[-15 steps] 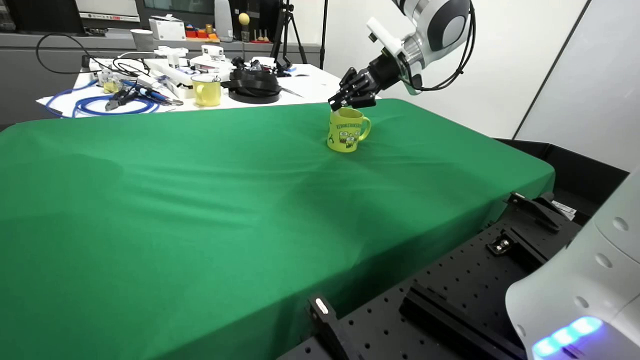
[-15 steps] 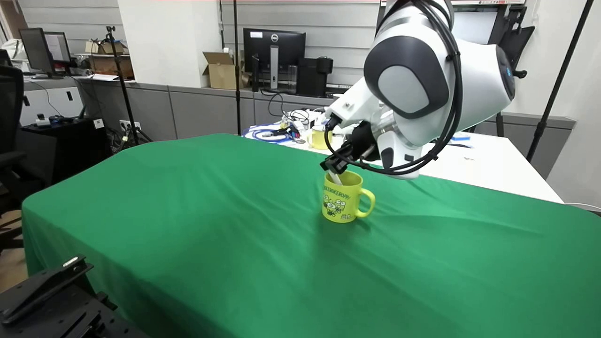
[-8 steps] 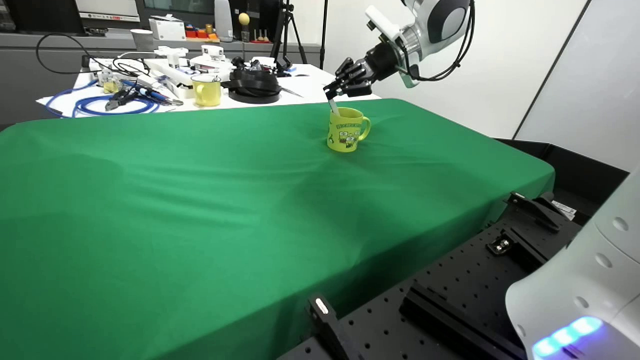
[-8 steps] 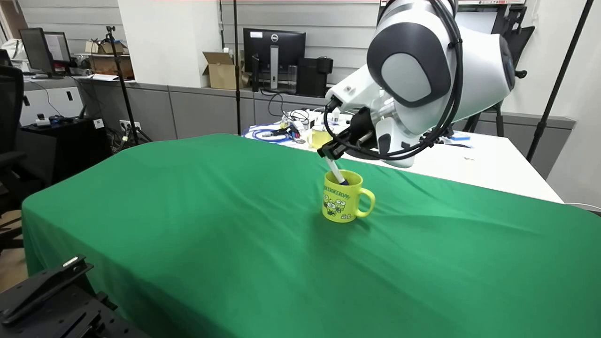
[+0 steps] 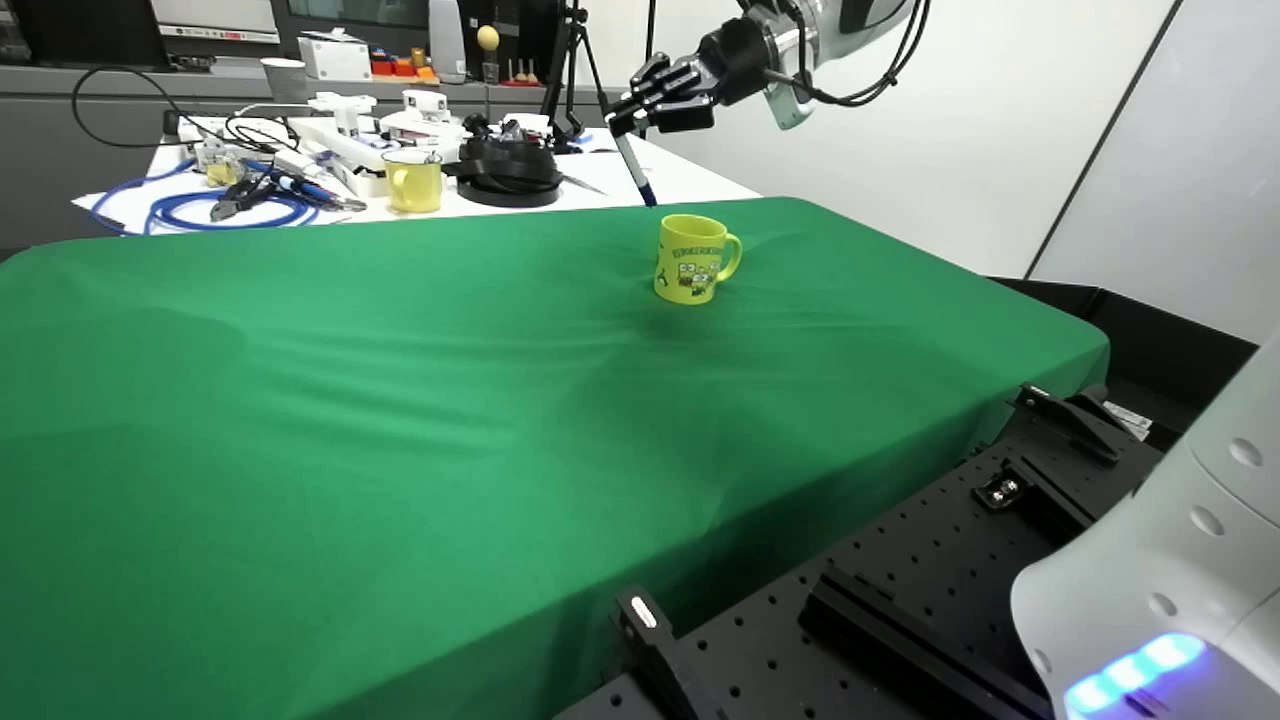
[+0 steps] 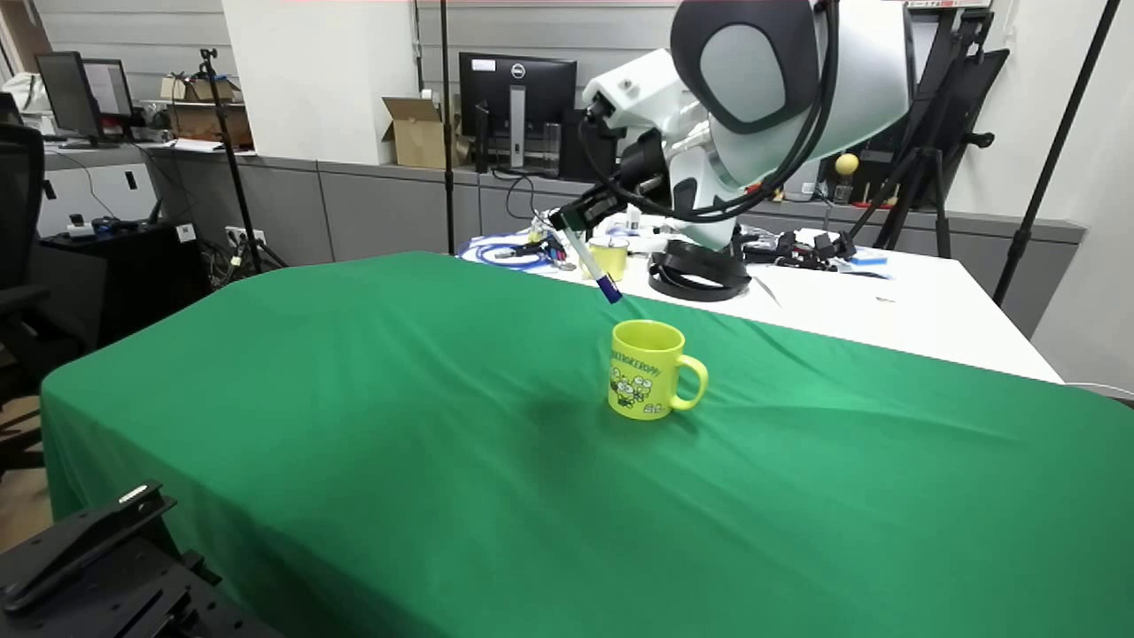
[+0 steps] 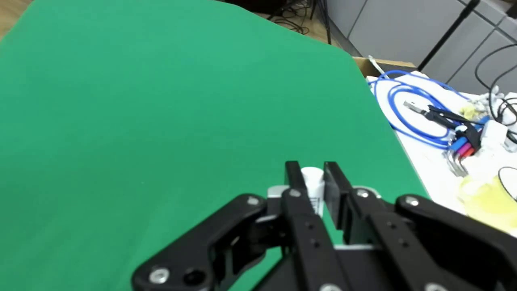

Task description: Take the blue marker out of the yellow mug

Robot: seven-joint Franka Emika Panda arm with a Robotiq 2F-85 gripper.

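Note:
The yellow mug (image 5: 690, 265) stands upright on the green cloth, with its handle to the right in both exterior views (image 6: 640, 377). My gripper (image 5: 616, 122) is shut on the blue marker (image 5: 630, 162), which has a white body and a dark blue lower end. In an exterior view the marker (image 6: 586, 259) hangs tilted above and to the left of the mug, apart from it. In the wrist view the marker's white upper end (image 7: 314, 182) sits between the fingertips of the gripper (image 7: 311, 165). The mug is out of the wrist view.
The green-covered table (image 5: 420, 400) bears the mug. Behind it a white table (image 6: 886, 310) holds a paler yellow cup (image 5: 413, 185), a black coiled strap (image 5: 508, 175), blue cable (image 7: 398, 97) and tools. A black perforated plate (image 5: 880, 560) runs along the front edge.
My gripper has risen and moved left in both exterior views, carrying the marker with it. The marker has come up out of the mug. The mug has stayed in place.

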